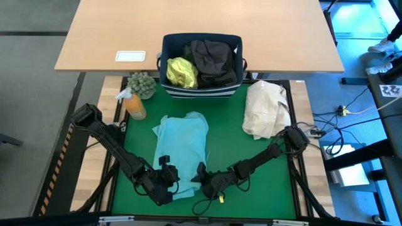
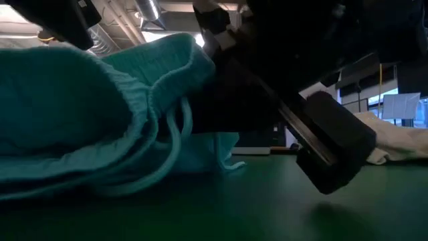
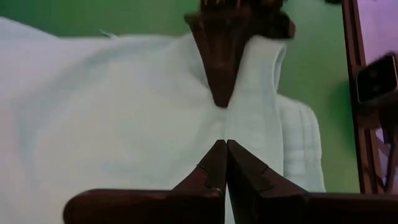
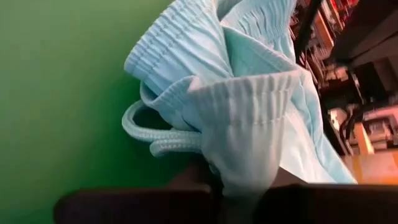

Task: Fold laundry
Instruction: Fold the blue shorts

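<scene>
Both pincers worked at the near edge of the green mat [image 1: 251, 188], on the turquoise garment [image 1: 182, 147] that lay spread across the mat's middle. The left gripper [image 1: 168, 176] had its fingers [image 3: 214, 168] pressed together, empty, above the garment, the cloth spreading away beyond the fingertips. Just beside it, the right gripper [image 1: 202, 177] was closed on the ribbed waistband [image 4: 245, 134], which stood bunched up directly ahead of its fingers, with a looped drawstring [image 4: 155, 140] hanging to one side of the grip. In the low view the lifted waistband [image 2: 160, 73] rose in folds above the mat beside the dark arm.

Well beyond both pincers, a navy bin [image 1: 201, 91] held the yellow-green shirt [image 1: 181, 72] and a dark garment [image 1: 215, 61]. A cream cloth bundle [image 1: 267, 110] lay on the mat on the right gripper's far side. A small potted plant [image 1: 142, 85] and an orange bottle [image 1: 134, 105] stood at the far corner on the left gripper's side.
</scene>
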Controlling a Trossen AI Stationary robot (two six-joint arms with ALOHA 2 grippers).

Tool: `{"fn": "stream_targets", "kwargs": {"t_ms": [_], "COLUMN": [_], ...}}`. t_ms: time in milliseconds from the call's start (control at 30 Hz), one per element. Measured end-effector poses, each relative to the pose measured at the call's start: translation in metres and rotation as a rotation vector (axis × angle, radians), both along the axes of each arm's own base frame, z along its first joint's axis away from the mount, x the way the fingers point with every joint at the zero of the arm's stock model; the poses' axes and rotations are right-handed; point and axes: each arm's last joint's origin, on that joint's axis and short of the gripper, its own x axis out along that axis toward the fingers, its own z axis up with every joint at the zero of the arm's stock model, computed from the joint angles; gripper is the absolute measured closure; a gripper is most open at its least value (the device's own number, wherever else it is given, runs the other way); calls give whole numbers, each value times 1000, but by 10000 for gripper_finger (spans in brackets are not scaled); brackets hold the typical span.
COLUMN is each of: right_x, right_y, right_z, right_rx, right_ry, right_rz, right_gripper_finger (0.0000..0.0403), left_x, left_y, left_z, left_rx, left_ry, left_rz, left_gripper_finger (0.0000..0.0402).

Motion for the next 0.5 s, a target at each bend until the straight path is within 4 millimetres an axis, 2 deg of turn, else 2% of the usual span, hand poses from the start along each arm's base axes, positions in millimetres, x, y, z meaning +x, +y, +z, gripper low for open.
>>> {"fn": "stream_targets", "kwargs": {"t_ms": [300, 500], "right_x": [-2, 1], "right_y": [-7, -25], "right_z": [14, 35], "right_rx": [213, 379], "right_ry": [31, 40], "right_rz": [-163, -271], "right_gripper_finger": [394, 394], "left_x": [-16, -21], "left_y": [-4, -6], "left_z": [33, 37], "left_rx": [116, 75], "left_ry": [-119, -100], "left_rz": [-66, -103], "left_gripper_finger": [400, 399]}}
